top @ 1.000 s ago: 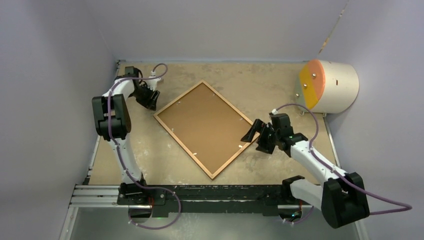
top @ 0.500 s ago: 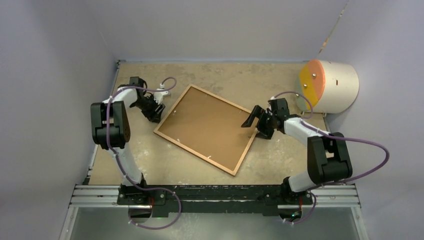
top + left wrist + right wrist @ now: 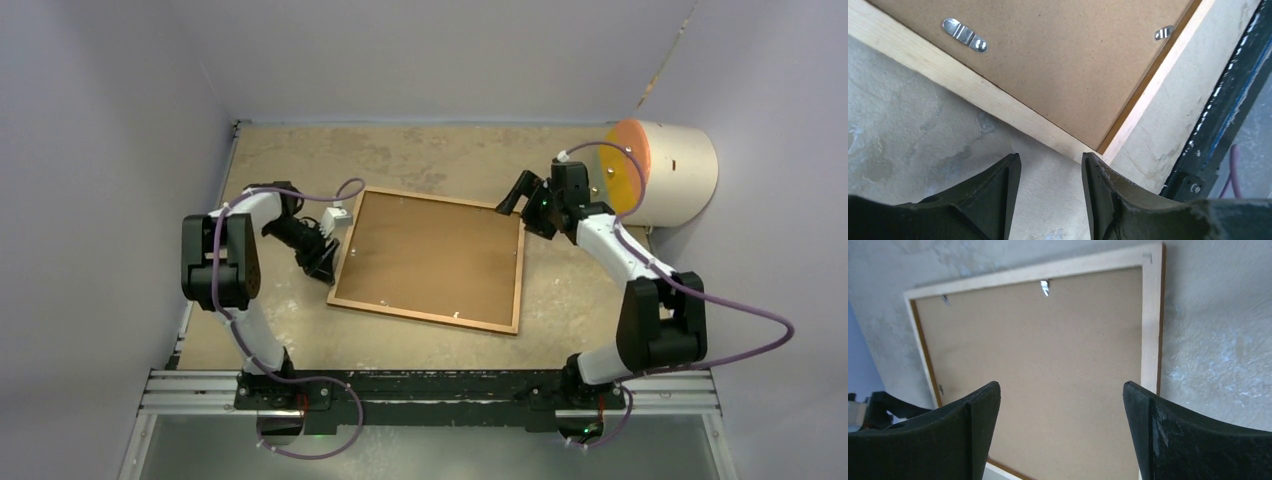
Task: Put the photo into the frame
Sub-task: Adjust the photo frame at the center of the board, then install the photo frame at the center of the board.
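Top view: frame point(image 3: 519, 270) lies flat mid-table, back up, backing board point(image 3: 430, 260) seated in it. Long axis runs 9 to 3 o'clock, slightly tipped. Left gripper point(image 3: 325, 266) sits at its 8 o'clock corner, right gripper point(image 3: 528, 203) at its 1 o'clock corner.
Left wrist: jaws partly spread, empty, tips just beside the frame's corner.
Right wrist: jaws spread wide, empty, over the board.

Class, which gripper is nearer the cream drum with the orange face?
Right. The right gripper sits just left of the drum; the left gripper is across the frame, at its left edge.

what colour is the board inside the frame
The backing board is plain brown, best seen in the right wrist view.
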